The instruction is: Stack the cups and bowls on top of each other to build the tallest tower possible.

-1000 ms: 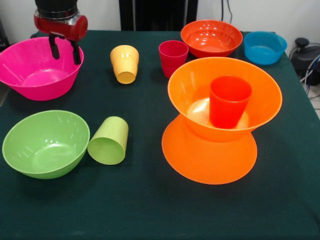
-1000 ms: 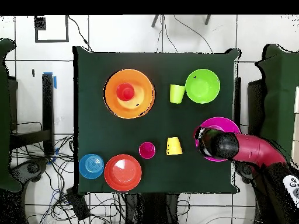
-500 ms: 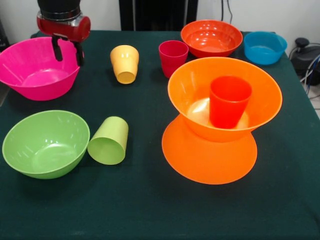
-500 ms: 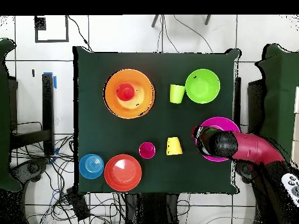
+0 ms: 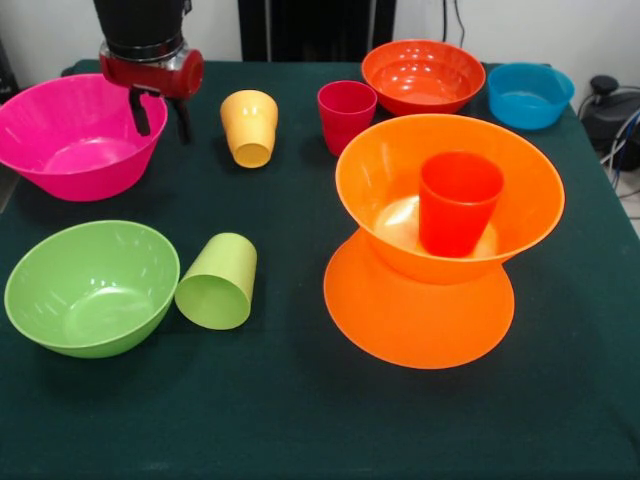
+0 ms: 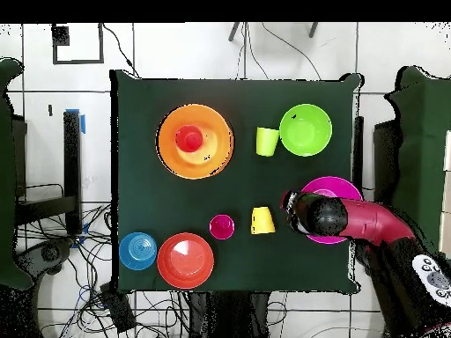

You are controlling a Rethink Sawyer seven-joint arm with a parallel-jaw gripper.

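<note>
Front view: the gripper [image 5: 160, 118] hangs empty, fingers apart, between the pink bowl [image 5: 75, 135] at the table's [image 5: 300, 420] edge and the yellow-orange cup [image 5: 249, 127]. To lift that bowl, I'd straddle its rim squarely.

A robotics lab: a worktop [image 6: 150, 202] under dark green cloth stands on a pale tiled floor [image 6: 176, 48] marked with black tape lines, loose cables [image 6: 62, 264] trail beside and behind it, and a red and black robot arm [image 6: 379, 224] reaches over the cloth
</note>
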